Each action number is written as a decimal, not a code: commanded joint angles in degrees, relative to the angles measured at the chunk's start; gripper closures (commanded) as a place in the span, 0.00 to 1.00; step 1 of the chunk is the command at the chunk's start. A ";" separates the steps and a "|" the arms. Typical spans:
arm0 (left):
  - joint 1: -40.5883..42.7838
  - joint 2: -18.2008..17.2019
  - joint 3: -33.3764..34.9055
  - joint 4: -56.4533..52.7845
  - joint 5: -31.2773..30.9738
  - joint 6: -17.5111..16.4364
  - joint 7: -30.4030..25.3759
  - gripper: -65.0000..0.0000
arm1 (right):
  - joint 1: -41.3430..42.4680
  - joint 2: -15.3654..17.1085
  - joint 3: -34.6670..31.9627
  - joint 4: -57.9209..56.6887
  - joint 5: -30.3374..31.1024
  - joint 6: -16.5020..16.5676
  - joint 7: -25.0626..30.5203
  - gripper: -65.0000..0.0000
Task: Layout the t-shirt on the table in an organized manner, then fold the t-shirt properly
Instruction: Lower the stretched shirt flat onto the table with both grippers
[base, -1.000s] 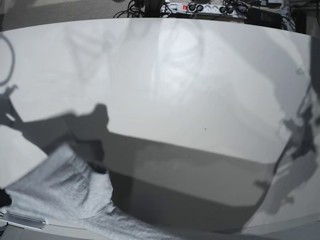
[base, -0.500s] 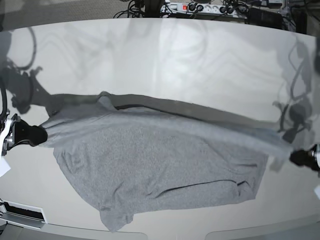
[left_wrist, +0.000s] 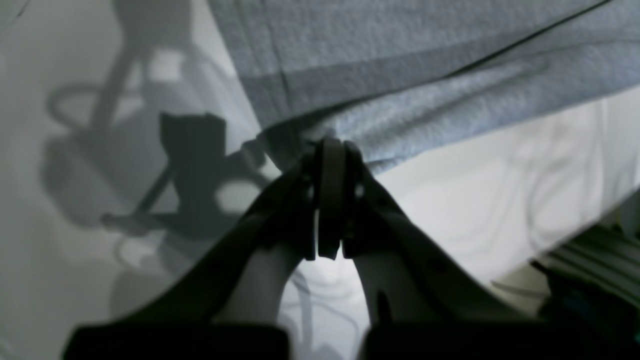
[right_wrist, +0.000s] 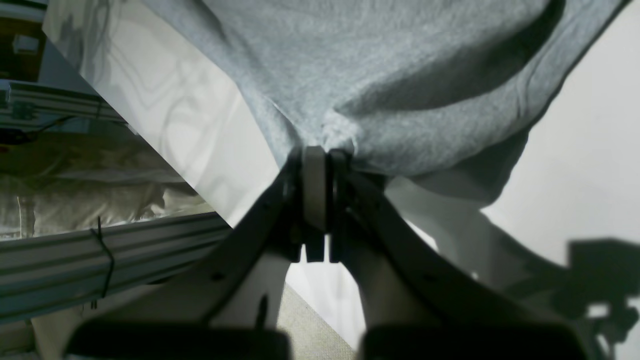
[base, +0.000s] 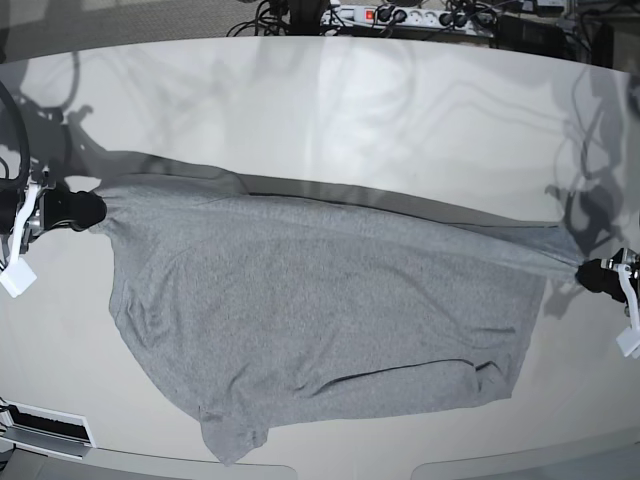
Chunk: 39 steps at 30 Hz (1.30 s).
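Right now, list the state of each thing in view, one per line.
t-shirt: spread out and stretched between both grippers, plain grey side up, wrinkled along the near edge, not yet folded.
left gripper: jaws shut on the t-shirt's edge.
right gripper: jaws shut on the t-shirt's opposite edge.
table: glossy white, with the t-shirt on it.

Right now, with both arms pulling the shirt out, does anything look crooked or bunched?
Yes. The t-shirt is stretched between the right gripper and left gripper, but its near-left corner trails in a bunched point and a crease runs along the near edge. Both grips pinch gathered fabric.
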 joint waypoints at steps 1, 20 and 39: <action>-1.55 -1.53 -0.66 0.74 -1.09 -0.04 0.68 1.00 | 0.50 1.86 0.59 0.85 1.58 0.32 0.86 1.00; 10.08 -8.28 -0.63 0.72 -10.67 -1.66 6.49 1.00 | -10.75 4.35 0.59 0.90 -1.18 0.32 0.86 1.00; 11.80 -0.63 -0.63 0.72 8.13 3.28 -25.59 1.00 | -6.49 -1.57 0.59 0.81 -20.65 0.32 16.70 1.00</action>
